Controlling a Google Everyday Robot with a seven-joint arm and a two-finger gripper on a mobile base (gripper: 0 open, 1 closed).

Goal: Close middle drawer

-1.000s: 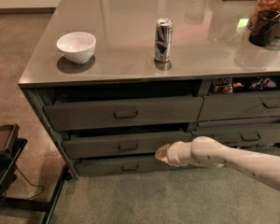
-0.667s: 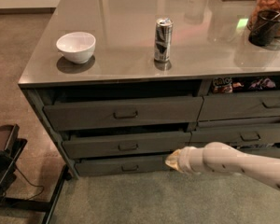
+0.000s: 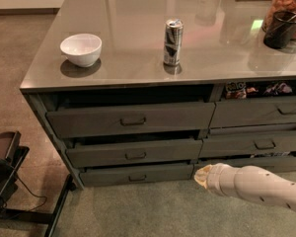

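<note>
1. We are looking at a cabinet with a glossy grey countertop (image 3: 138, 14) and flat, matte grey-brown drawer fronts, each carrying a small loop handle
2. The middle drawer (image 3: 103, 154) is sitting in the left column, between a taller-fronted top drawer (image 3: 89, 120) and a slimmer bottom drawer (image 3: 108, 175); it is standing slightly out, with a dark gap showing above its front
3. The gripper (image 3: 203, 176), a pale yellowish tip on a smooth, rounded white arm, is hanging low in front of the cabinet, near the bottom drawer's right end and apart from the middle drawer's handle (image 3: 135, 156)
4. We are unable to tell whether the gripper is open or closed
5. A round white bowl (image 3: 81, 49) and a tall metal can (image 3: 173, 42) are standing on the countertop; the can's print is reading as a blur
6. The arm is running off the right edge, and the packets (image 3: 256, 89) in the upper right drawer are showing lettering we cannot read
</note>
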